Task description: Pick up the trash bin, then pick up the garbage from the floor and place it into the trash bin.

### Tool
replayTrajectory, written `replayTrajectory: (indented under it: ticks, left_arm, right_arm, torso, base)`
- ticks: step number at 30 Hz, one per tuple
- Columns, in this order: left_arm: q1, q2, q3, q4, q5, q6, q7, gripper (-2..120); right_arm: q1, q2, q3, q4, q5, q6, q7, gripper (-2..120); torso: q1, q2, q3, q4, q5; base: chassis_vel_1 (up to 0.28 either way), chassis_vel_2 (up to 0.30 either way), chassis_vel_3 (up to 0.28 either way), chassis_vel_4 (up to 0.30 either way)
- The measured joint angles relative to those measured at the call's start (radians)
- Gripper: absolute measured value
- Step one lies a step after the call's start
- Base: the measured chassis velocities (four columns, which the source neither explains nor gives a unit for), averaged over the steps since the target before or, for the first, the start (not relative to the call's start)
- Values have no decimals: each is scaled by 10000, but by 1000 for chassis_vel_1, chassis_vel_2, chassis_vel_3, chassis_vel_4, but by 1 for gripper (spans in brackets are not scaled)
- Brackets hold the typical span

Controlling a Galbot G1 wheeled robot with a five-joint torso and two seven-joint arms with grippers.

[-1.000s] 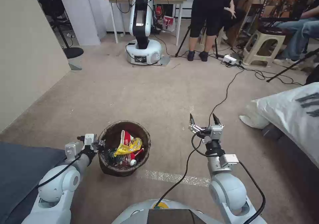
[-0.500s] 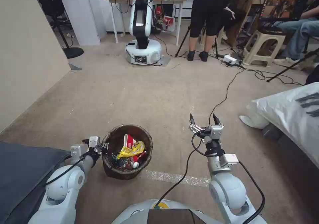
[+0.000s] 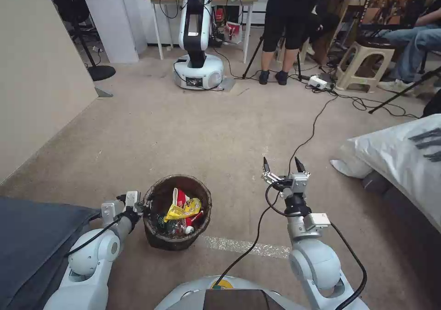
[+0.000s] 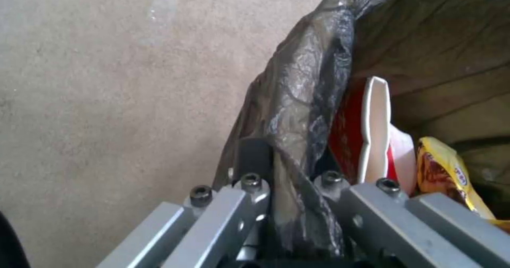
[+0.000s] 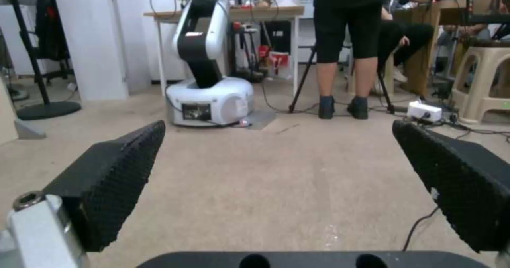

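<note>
The trash bin (image 3: 159,240), round and lined with a crinkled dark bag, hangs low over the carpet at my front left. My left gripper (image 3: 140,205) is shut on its rim, one finger (image 4: 254,156) outside the bag-covered rim (image 4: 303,100) and the other inside. The garbage (image 3: 183,209) lies in the bin: a red-and-white packet (image 4: 372,132), a yellow wrapper (image 4: 444,168) and other scraps. My right gripper (image 3: 281,163) is held out over bare carpet to the right of the bin, open, its black pads (image 5: 114,176) wide apart with nothing between them.
A dark grey cushion (image 3: 27,236) lies at my left and a white bundle (image 3: 399,154) at my right. A black cable (image 3: 312,126) runs across the carpet ahead. Another robot (image 3: 197,39), a table, a stool and people stand at the far end.
The left gripper has lowered the bin a little. The right arm has not moved.
</note>
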Motion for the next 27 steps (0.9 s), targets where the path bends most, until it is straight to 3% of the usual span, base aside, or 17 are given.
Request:
replayTrajectory:
  ticks: [27]
  left_arm:
    - [-223, -161, 127, 737, 163, -35, 91, 3]
  right_arm:
    - [0, 20, 51, -68, 39, 61, 0, 100]
  torso:
    - [-1, 2, -2, 2, 6]
  base:
    - [0, 0, 0, 0]
